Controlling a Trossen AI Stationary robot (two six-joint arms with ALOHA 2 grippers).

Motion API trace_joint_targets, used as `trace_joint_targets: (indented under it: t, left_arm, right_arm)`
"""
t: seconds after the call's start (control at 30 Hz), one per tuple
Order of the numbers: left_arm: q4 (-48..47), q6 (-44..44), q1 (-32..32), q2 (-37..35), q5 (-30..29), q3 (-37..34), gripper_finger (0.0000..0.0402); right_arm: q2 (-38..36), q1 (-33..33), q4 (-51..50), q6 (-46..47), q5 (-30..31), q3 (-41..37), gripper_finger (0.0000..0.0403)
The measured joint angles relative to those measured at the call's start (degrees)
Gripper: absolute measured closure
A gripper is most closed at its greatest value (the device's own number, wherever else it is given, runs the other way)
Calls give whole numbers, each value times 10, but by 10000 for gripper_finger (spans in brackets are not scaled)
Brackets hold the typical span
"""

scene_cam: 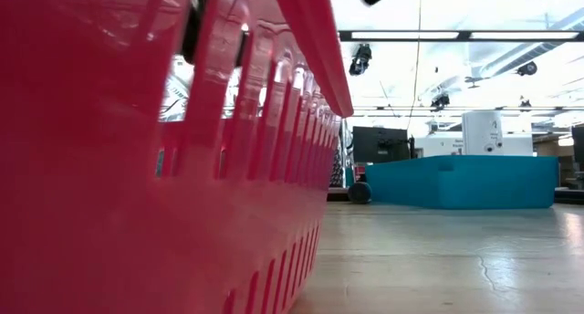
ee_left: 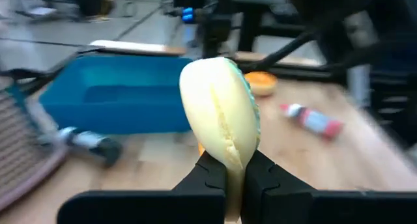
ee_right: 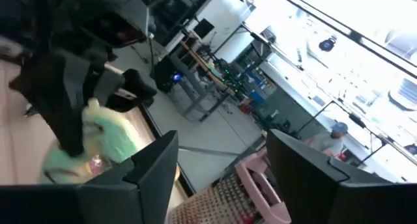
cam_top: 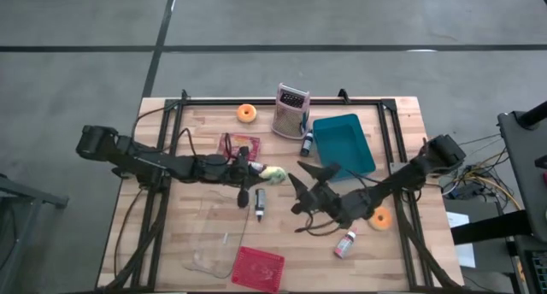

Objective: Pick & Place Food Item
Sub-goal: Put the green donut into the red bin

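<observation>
The left gripper [ee_left: 233, 168] was clamped on a pale yellow and green food item [ee_left: 220, 110], which stood up from between the closed fingers, so it was carried above the table [cam_top: 197, 132] and not resting on it. In the high view this food item [cam_top: 273, 173] was at the tip of the left gripper [cam_top: 259, 172], near the middle of the table. The grip was at the lower edge of the item only, probably because it is soft and flat there; I judge that it could slip if the arm turned quickly.

Ahead of the left gripper, beyond the held item, lay the blue tray [ee_left: 124, 100], while the red basket at the near edge seemed a likely place to put it, although the task sentence does not name the goal. An orange donut [ee_left: 262, 83] and a small bottle [ee_left: 311, 118] lay further ahead on the wood.

The right gripper [cam_top: 301, 190] had its fingers wide apart and held nothing. It was just beside the left gripper and pointed at the food item [ee_right: 104, 142], probably having just handed it over.
</observation>
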Motion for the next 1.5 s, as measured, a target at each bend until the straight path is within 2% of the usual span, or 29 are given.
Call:
trace_joint_targets:
  t: [0.23,0.37,0.43,0.5,0.57,0.63,0.67,0.77,0.83,0.97,1.07,1.2,1.5]
  left_arm:
    - [-35,-32,-10,-14,123,8,393]
    - [-110,-45,-25,-15,178,29,393]
    - [-145,-47,-36,-17,194,43,393]
    - [-177,-47,-48,-17,209,57,393]
    - [-199,-45,-59,-17,229,68,393]
    - [-205,-43,-68,-17,244,74,393]
    - [-205,-43,-72,-17,252,76,393]
    - [-208,-46,-84,-16,270,76,393]
    - [-209,-56,-92,-15,272,76,393]
    - [-207,-75,-105,-4,282,76,393]
    - [-199,-90,-114,17,298,84,393]
    - [-202,-109,-122,66,314,106,393]
    - [-202,-124,-138,182,401,177,393]
  right_arm:
    - [-34,41,-69,23,25,-1,176]
    - [-74,62,-227,151,-21,-1,177]
    - [-108,64,-346,274,-103,-1,177]
    - [-142,57,-454,398,-233,-1,178]
    - [-164,43,-512,476,-372,-3,179]
    - [-178,37,-520,507,-501,-19,179]
    - [-183,37,-502,511,-546,-28,179]
    - [-195,39,-443,510,-628,-59,179]
    - [-207,40,-421,514,-649,-78,179]
    - [-222,39,-405,527,-643,-115,179]
    - [-226,40,-354,528,-646,-146,179]
    - [-232,39,-306,539,-640,-185,179]
    - [-251,40,-265,571,-640,-239,179]
